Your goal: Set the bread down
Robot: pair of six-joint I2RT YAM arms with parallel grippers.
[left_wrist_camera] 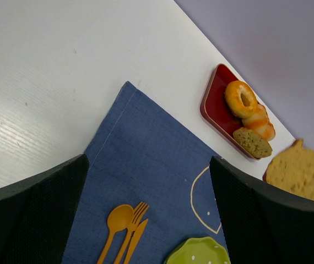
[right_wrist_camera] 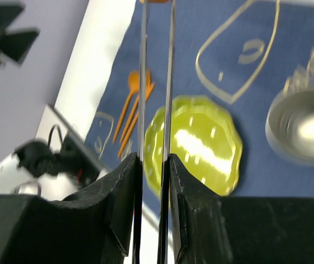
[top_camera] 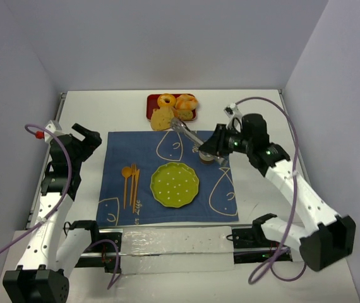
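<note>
Tan bread [top_camera: 161, 119] sits at the tongs [top_camera: 186, 131] tips, top centre; right fingers [right_wrist_camera: 125, 192] clench the tongs, left fingers [left_wrist_camera: 41, 209] spread wide.

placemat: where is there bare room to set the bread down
The green plate is bare, best for the bread. Free mat: between plate and red tray, and right of the plate, below the metal cup. Crowded: left of the plate, by orange cutlery.

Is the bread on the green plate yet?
No, the green plate is bare; the bread is far from it, beside the red tray, at the tips of the tongs.
</note>
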